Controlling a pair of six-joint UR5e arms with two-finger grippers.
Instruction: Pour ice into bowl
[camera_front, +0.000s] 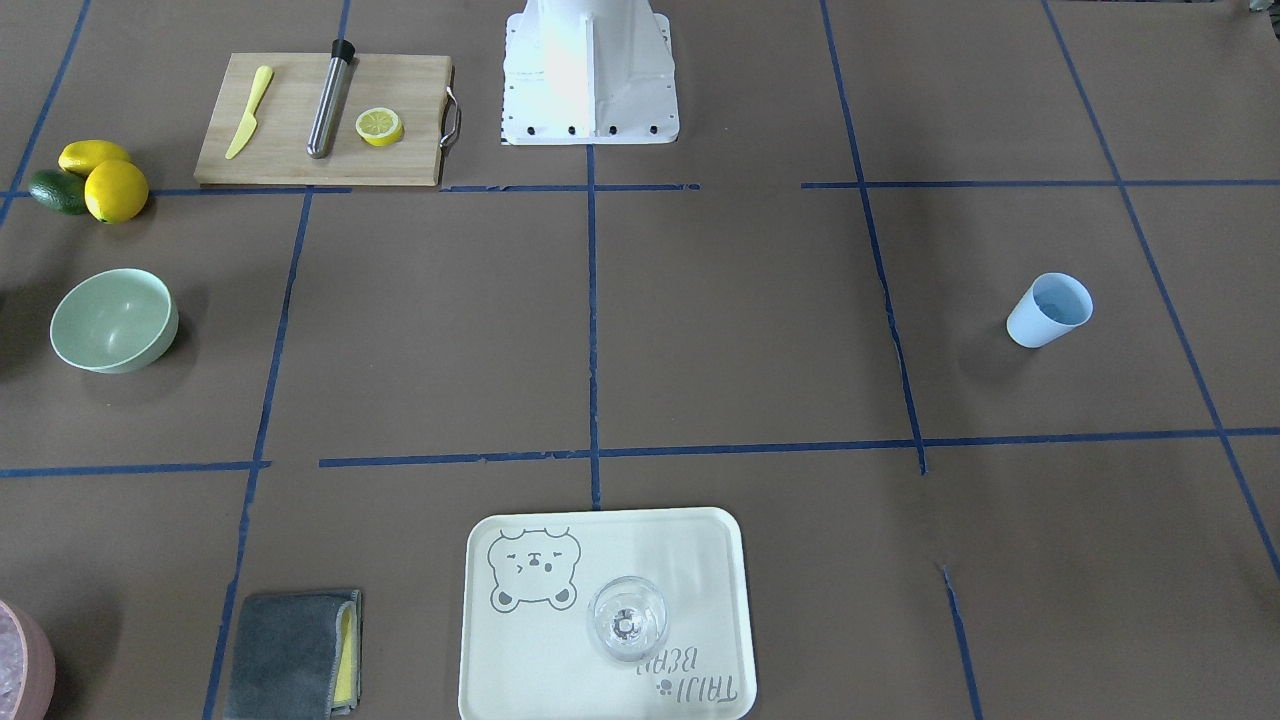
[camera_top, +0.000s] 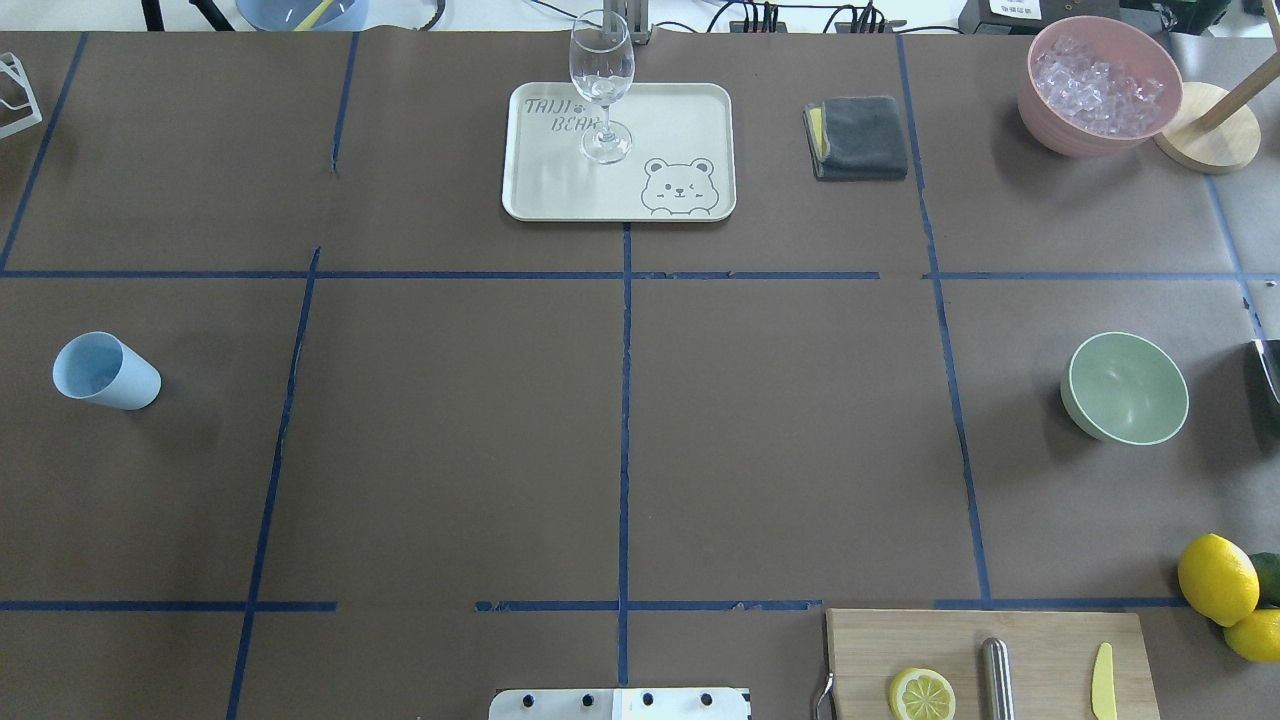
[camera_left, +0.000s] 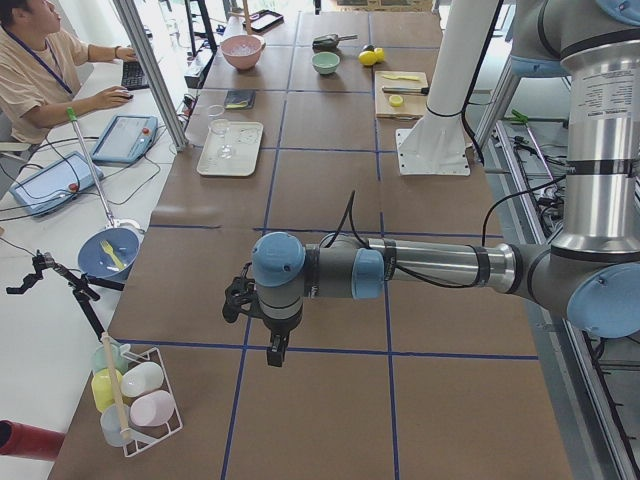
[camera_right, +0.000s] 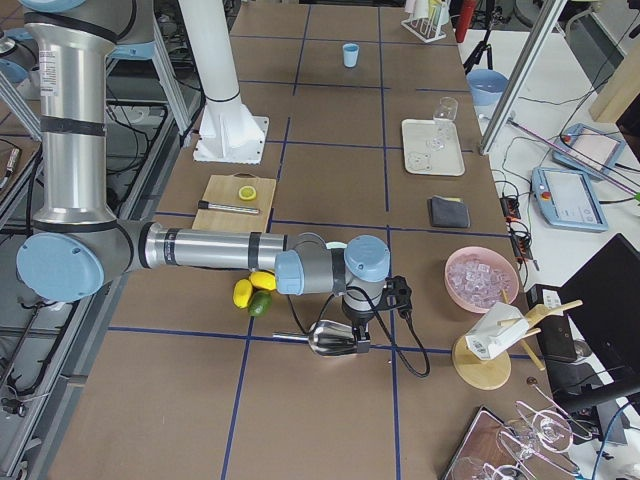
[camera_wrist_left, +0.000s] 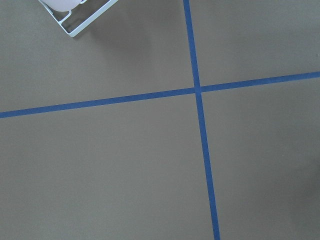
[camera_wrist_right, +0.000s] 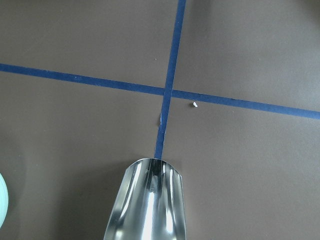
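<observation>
While the shiny steel scoop (camera_wrist_right: 150, 205) at the right gripper (camera_right: 358, 340) is empty, I see the main risk as cubes spilling between bowls if it tips in transit. Small clear ice cubes (camera_top: 1100, 85) sit in the round pink bowl (camera_top: 1040, 115), overhead's upper right. The pale mint-green bowl (camera_top: 1078, 405), right edge, is empty. Can't tell either grip; the left gripper (camera_left: 275, 355) hangs lower-centre in the left-side view.

The left arm (camera_left: 430, 265), silver tube with blue joints, extends level above the brown paper-covered table (camera_left: 330, 420). The black left gripper (camera_left: 275, 352) points downward; its opening cannot be determined. Toward 12 o'clock stands the round pale mint-green bowl (camera_left: 326, 62), with a round pink bowl (camera_left: 243, 50) at its 9 o'clock and yellow lemons (camera_left: 370, 57) at its 3 o'clock. A white wire rack (camera_left: 135, 395) of pastel cups sits at the gripper's 8 o'clock.
</observation>
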